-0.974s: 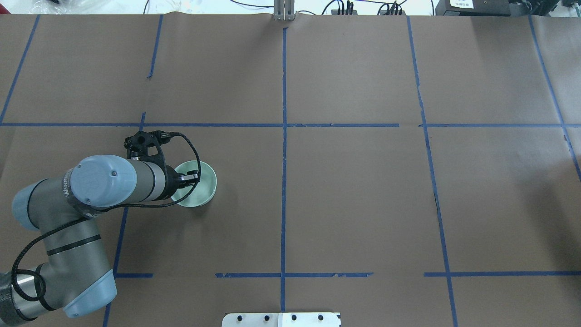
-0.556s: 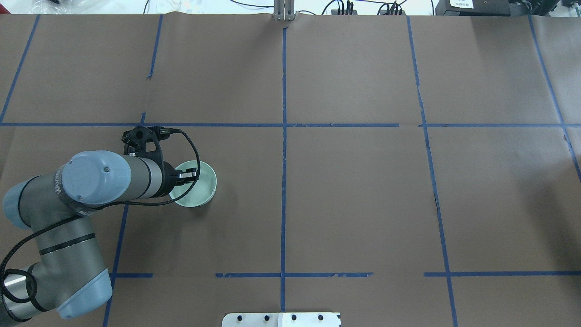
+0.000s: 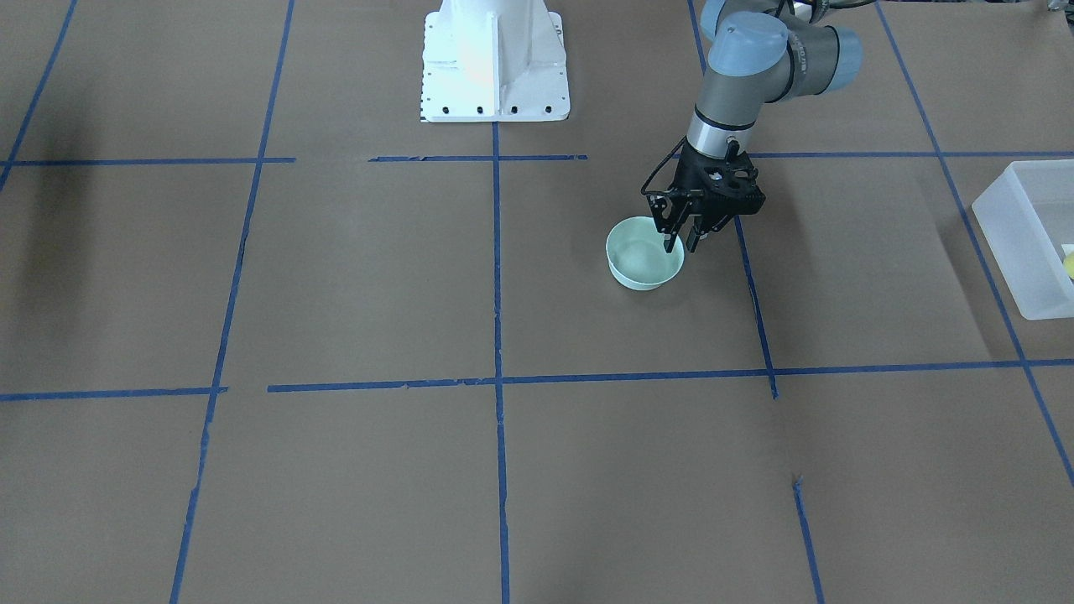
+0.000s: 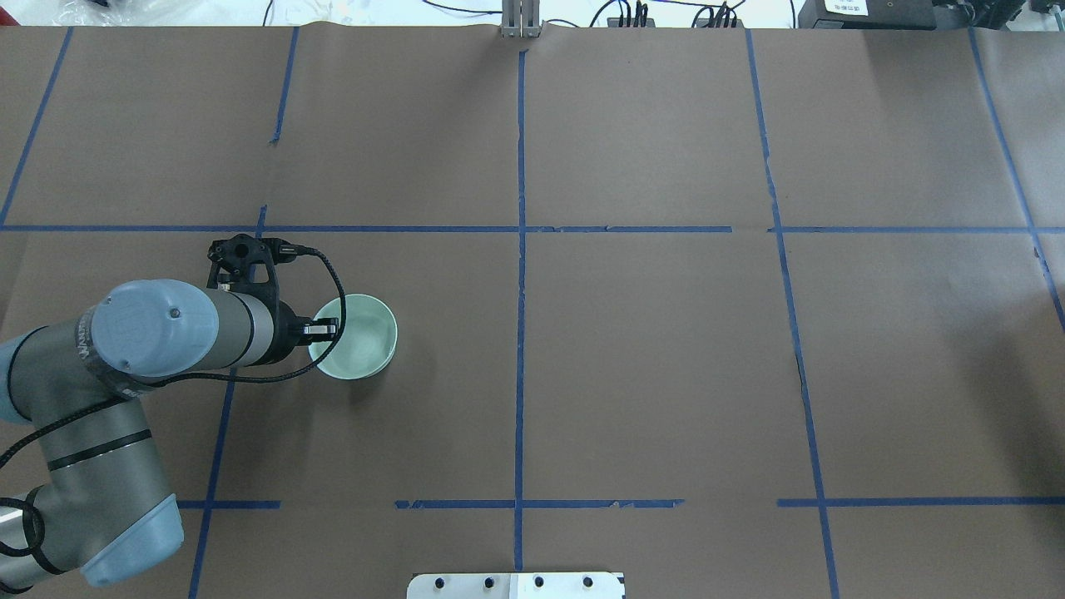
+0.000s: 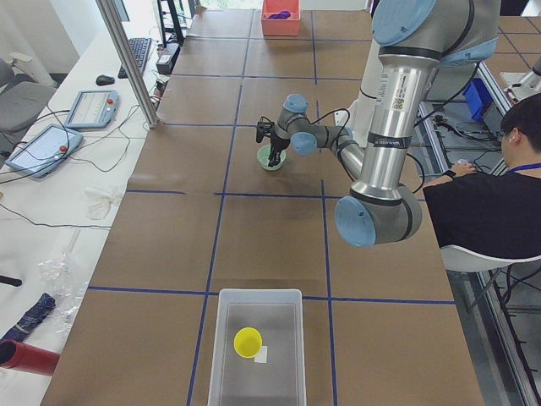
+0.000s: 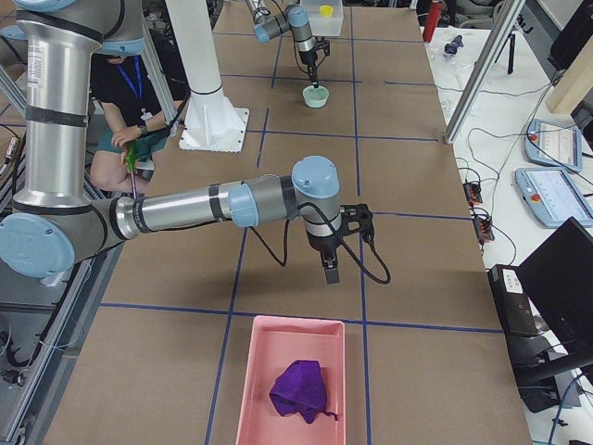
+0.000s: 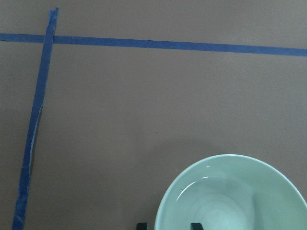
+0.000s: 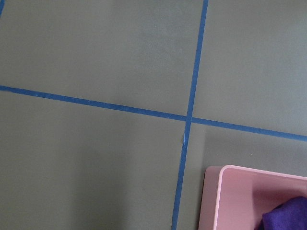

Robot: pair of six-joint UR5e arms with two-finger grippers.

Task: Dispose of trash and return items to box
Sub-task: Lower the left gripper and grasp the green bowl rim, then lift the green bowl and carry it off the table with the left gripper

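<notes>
the green bowl [image 4: 358,337] stands upright on the brown paper [image 4: 666,374], left of centre in the overhead view, and looks empty from the left wrist camera. the box [image 5: 221,338] is well apart from it, at the bottom of the left side view and the right edge of the front-facing view. a yellow cup [image 5: 248,342] already lies inside the box.

the left gripper [image 3: 680,243] hangs over the bowl's edge with its jaws parted. in the wrist view the fingertips [image 7: 195,225] sit at the bottom of the frame, one inside the rim and one outside. the wall is between them but not yet pinched.

the step in hand looks like taking the bowl by its rim for the trip to the box. the next move likely calls for a short drop, a firm close on the thin wall, then a level lift so the bowl does not tip.

a second ago the fingers hovered further over the bowl's hollow. since then the wrist has drawn back toward the left of the overhead view, to the rim. the bowl has not shifted.

the right gripper [image 6: 331,269] hangs near a pink tray [image 6: 243,389] holding a purple cloth [image 6: 301,391]; i cannot tell how its jaws stand.
</notes>
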